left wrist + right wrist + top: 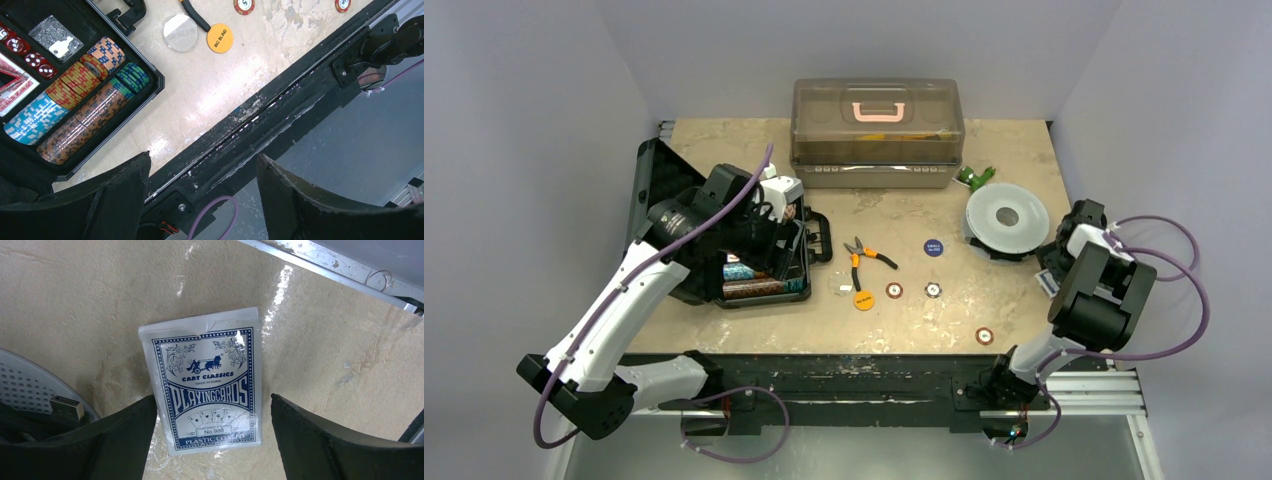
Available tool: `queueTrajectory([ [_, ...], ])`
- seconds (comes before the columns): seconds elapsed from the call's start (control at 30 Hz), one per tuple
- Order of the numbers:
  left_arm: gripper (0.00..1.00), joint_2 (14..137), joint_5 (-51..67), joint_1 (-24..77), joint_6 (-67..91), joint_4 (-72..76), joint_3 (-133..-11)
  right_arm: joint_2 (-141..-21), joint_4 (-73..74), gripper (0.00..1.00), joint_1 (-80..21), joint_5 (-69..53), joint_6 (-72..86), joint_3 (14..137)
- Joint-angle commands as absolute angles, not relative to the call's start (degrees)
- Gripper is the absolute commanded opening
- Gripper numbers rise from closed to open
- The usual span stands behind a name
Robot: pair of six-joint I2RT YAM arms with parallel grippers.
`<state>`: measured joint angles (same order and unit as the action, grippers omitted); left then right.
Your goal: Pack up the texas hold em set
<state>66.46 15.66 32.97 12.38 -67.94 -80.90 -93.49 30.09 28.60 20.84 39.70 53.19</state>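
The black case (816,243) of the texas hold em set lies open at the left. It holds rows of chips (80,117), red dice (31,56) and a red card deck (15,90). My left gripper (780,240) (202,167) hovers over the case, open and empty. Loose chips (894,290) (985,336), a blue disc (934,247), an orange "big blind" disc (220,38) and a clear disc (180,33) lie on the table. A blue card pack (207,385) lies flat at the right. My right gripper (214,407) (1049,262) is open astride its lower end, the left finger against its edge.
A large translucent brown box (877,120) with a pink handle stands at the back. Orange-handled pliers (864,255) lie mid-table. A round white perforated device (1007,220) sits just left of my right gripper, with a green object (972,177) behind it. The black rail (280,100) runs along the near edge.
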Motion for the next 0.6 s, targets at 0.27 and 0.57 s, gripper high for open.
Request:
queueTrajectory([
  [0.27, 0.75, 64.29, 15.96, 32.74, 11.58, -67.63, -80.58, -91.68, 25.14, 0.66, 29.45, 19.66, 41.06, 49.66],
  [0.57, 0.75, 63.6, 18.1, 32.76, 12.88, -66.95, -78.96, -83.86, 25.64, 0.51, 29.44, 22.26, 37.76, 48.75],
])
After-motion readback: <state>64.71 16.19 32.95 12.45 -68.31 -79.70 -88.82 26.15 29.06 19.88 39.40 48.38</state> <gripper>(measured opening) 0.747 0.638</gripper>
